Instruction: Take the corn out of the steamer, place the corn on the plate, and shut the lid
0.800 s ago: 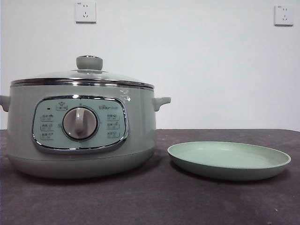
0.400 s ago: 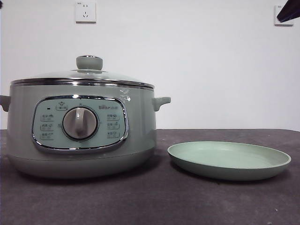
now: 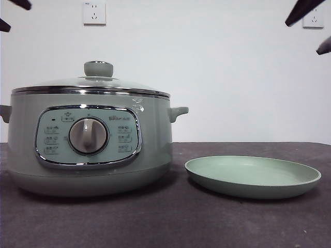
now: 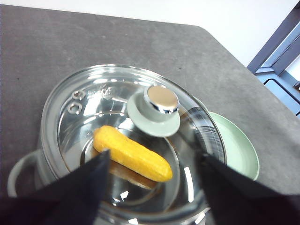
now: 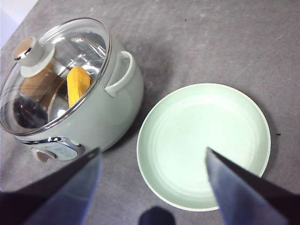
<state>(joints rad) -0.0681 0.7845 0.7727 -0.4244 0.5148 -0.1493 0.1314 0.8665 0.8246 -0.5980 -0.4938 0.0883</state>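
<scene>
Dark grey table (image 3: 207,222), corn (image 4: 132,153) inside lidded steamer (image 3: 88,144), plate (image 5: 204,145) bare, left gripper (image 4: 152,187) and right gripper (image 5: 152,187) both spread wide

Before me, a dark grey table (image 3: 170,222) meets a white wall (image 3: 217,72) bearing two power sockets (image 3: 94,13), one high at each side.

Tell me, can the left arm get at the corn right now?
Probably not yet. The corn lies inside the steamer under the closed glass lid. The left gripper hangs above with open jaws; the knob looks free to grasp first.
</scene>
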